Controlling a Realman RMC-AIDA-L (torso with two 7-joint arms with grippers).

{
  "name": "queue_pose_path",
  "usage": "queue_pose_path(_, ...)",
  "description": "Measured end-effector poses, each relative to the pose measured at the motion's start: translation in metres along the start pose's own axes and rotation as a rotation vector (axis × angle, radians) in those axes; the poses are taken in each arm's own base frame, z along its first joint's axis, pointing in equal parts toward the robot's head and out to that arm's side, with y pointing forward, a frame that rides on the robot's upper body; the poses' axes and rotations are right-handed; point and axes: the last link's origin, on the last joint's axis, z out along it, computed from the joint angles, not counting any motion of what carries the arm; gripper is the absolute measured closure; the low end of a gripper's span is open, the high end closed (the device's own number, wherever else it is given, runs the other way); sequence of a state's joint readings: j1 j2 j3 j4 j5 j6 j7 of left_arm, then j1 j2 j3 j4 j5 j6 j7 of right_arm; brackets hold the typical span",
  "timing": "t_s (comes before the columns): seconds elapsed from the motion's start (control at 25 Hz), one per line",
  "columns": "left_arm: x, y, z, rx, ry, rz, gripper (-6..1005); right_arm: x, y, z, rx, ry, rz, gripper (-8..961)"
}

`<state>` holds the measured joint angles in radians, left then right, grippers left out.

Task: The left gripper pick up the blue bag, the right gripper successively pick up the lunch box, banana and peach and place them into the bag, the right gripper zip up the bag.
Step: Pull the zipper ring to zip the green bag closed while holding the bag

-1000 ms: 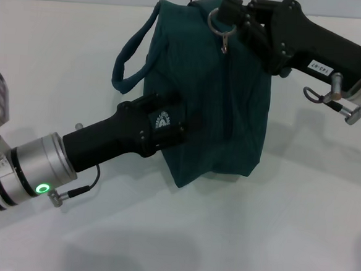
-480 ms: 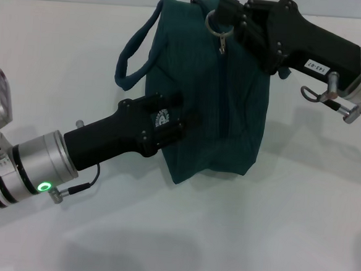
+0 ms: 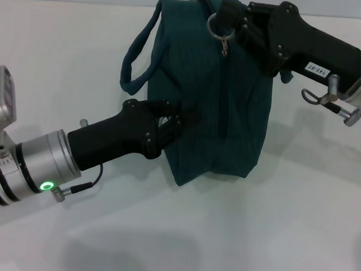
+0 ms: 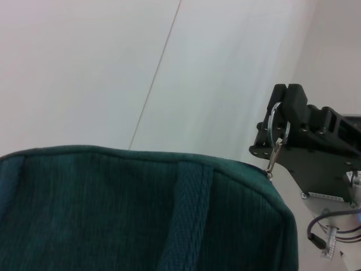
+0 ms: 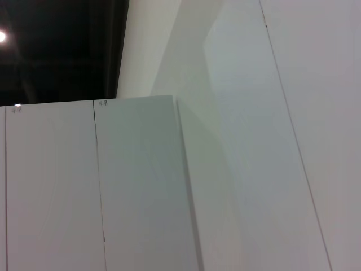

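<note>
— Two hands on one bag [image 3: 223, 95]: where exactly?

— The bag stands upright on the white table [image 3: 180, 235], toward the far side, its strap [image 3: 135, 52] looping out on the robot's left. The left hand [image 3: 172, 119] is against the bag's left side, about halfway up. The right hand [image 3: 222, 20] is at the top edge.

— Is the left hand pinching cloth?

— Its fingers are dug into the fabric, which bunches around them; it is still closing on a fold of the bag, though the tips are partly hidden.

— And the right?

— Pressed together on the metal ring [image 3: 214, 25] of the zipper pull [image 3: 224, 47], which dangles below it. The left wrist view shows the same: ring [image 4: 274, 121] caught in the black fingers, pull hanging to the bag's top corner.

— The zipper itself?

— It runs down the bag's front as a shut seam.
</note>
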<state>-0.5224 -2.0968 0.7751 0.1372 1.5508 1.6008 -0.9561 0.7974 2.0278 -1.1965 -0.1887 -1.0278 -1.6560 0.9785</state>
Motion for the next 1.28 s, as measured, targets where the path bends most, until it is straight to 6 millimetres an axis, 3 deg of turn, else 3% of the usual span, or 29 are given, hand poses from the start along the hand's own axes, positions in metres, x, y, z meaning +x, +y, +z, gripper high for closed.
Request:
queue_pose_path(0.6,-0.008,0.008,0.001,-0.059,-0.065,0.001,892,-0.001,-0.007,-0.004,0.063,-0.018,0.133,941)
queue_pose_path(1.28,-0.014,0.024,-0.002,-0.179,-0.116,0.005,930,0.006,-0.014,-0.008,0.126,0.013,0.190,942)
